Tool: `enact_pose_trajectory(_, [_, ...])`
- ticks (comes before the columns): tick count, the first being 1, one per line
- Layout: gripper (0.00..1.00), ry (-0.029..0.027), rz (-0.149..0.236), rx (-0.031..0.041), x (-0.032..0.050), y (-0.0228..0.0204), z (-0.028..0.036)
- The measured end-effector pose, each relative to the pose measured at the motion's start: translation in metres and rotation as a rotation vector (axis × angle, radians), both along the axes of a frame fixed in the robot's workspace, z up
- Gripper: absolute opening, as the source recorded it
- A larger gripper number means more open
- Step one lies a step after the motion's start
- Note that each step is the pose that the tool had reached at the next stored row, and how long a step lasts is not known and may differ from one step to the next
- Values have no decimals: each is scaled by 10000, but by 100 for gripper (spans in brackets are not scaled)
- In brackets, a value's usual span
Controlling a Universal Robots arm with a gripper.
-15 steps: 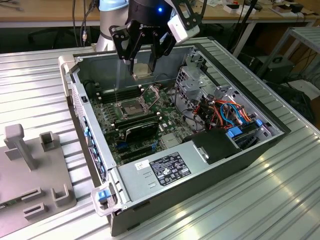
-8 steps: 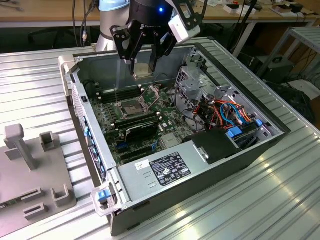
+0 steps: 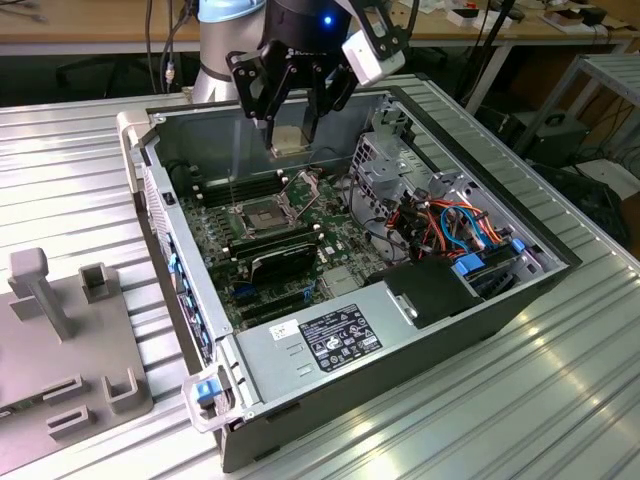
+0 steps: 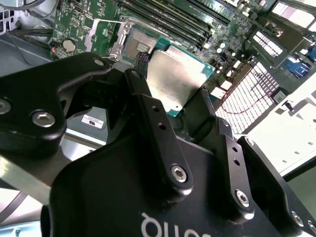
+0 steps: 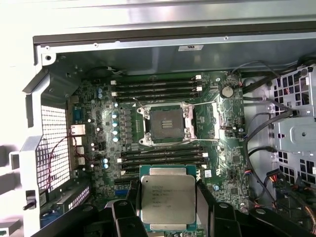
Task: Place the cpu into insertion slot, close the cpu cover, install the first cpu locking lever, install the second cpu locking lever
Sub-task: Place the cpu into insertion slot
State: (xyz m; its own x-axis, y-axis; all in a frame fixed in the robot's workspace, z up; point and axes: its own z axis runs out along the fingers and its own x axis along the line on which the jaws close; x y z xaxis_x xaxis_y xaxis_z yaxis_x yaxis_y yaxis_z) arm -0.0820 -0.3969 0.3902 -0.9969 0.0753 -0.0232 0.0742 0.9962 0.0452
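"What is on the exterior view's left?"

"A grey holder block [image 3: 60, 330] sits on the ribbed metal surface [image 3: 80, 160]. Next to it is the open computer case [image 3: 420, 360]."

"And inside the case?"

"A green board [image 3: 215, 235]. The insertion slot [image 3: 262, 216] is in the middle of it, and it looks empty. The cpu cover [image 3: 300, 184] stands up, tipped open at the slot's edge."

"Where is the cpu?"

"Up in the air. The gripper [image 3: 291, 130] is squeezed tight on the cpu [image 3: 289, 141], with a finger [image 4: 150, 116] on each side. Its shiny top shows in the first wrist view."

"Is it over the slot?"

"Not yet, I think. In the first wrist view the long black memory slots [image 5: 163, 155] lie between the cpu and the slot."

"What could go wrong?"

"The chip is thin, and the fingers hold just its edges. It could slip or tip. If it goes down crooked, it may sit wrong and hurt the tiny pins. It could also bump the raised cover, or land on the memory slots if it drops too early."

"And on the exterior view's right?"

"Orange and blue cables [image 3: 455, 220]. They are well apart from the gripper."
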Motion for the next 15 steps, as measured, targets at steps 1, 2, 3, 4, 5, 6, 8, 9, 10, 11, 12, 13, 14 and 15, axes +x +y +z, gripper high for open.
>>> enact_pose_trajectory(1, [55, 0, 0, -1, 4, 0, 0])
enact_pose_trajectory(2, [55, -1, 0, 0, 7, 0, -1])
enact_pose_trajectory(3, [55, -1, 0, 0, 13, 1, -3])
enact_pose_trajectory(4, [55, 0, -2, 0, 15, 1, -4])
enact_pose_trajectory(5, [55, -1, -1, 1, 17, 1, -5])
enact_pose_trajectory(6, [55, -1, 1, -1, 24, 0, -6])
enact_pose_trajectory(8, [55, -1, 0, -4, 34, 0, -7])
enact_pose_trajectory(9, [55, -1, -1, -5, 37, 1, -7])
enact_pose_trajectory(10, [55, -1, -1, -5, 39, 0, -8])
enact_pose_trajectory(11, [55, -1, 0, -5, 41, 1, -8])
enact_pose_trajectory(12, [55, -1, -1, -5, 42, 1, -8])
enact_pose_trajectory(13, [55, 0, -1, -5, 42, 1, -7])
enact_pose_trajectory(14, [55, -1, 0, -5, 43, 2, -8])
enact_pose_trajectory(15, [55, 0, -1, -6, 46, 4, -7])
